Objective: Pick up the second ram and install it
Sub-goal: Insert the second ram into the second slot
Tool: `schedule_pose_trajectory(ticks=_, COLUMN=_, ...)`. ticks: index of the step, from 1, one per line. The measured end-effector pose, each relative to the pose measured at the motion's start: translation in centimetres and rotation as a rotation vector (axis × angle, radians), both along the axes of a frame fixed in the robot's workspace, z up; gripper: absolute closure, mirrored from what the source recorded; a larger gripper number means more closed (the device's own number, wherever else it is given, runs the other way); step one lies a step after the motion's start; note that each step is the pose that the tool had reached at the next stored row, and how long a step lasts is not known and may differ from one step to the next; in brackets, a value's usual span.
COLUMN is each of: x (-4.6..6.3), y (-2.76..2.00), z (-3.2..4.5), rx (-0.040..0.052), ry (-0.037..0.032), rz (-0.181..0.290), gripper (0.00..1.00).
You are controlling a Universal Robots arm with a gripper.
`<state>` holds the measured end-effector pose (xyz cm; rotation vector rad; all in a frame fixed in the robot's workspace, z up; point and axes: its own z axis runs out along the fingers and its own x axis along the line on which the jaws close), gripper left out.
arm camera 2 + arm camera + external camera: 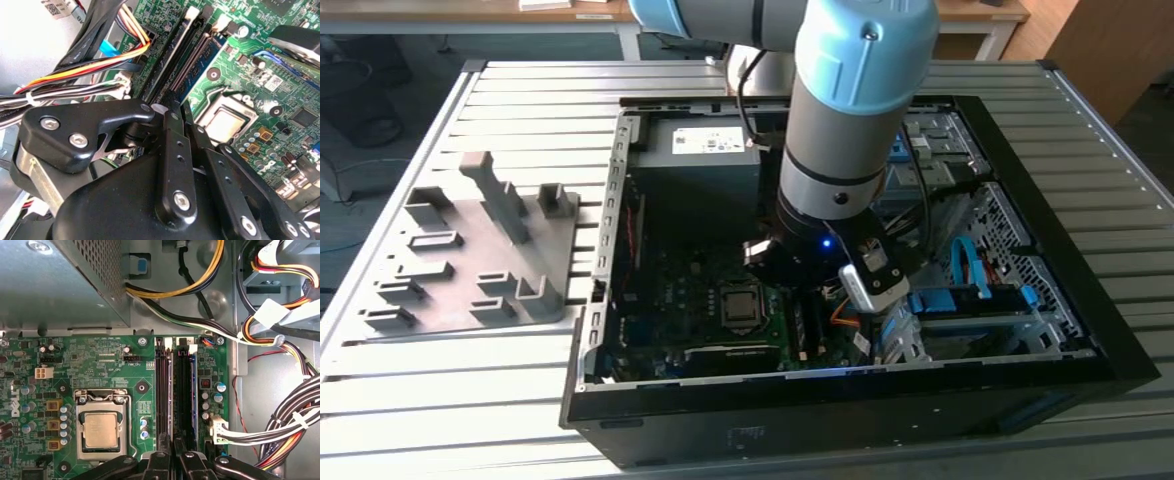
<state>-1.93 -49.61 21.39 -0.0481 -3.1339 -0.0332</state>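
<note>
Gripper (181, 107) jaws clenched on second ram (206, 56) at slot (183, 390). Risk: slight tilt jams it half-seated and stresses the motherboard (125, 390).

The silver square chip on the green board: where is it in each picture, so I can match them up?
Exterior view: the silver chip lies inside the open case, to the exterior view's left of the arm.
Second wrist view: it lies beside the memory slots.
First wrist view: it lies beside the same slots.
Shared landmark: the long black memory slots, alongside the chip in every view.
</note>
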Motion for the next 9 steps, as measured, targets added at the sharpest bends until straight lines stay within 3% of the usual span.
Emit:
schedule_pose_trajectory(ticks=3, x=0.1, y=0.0, z=-0.19, rx=0.0054, ry=0.0023, rz=0.0, gripper=0.86)
schedule_pose_trajectory(ticks=9, x=0.16, y=0.01, z=0.03, rx=0.0068, ry=0.0022, rz=0.0, gripper=0.86)
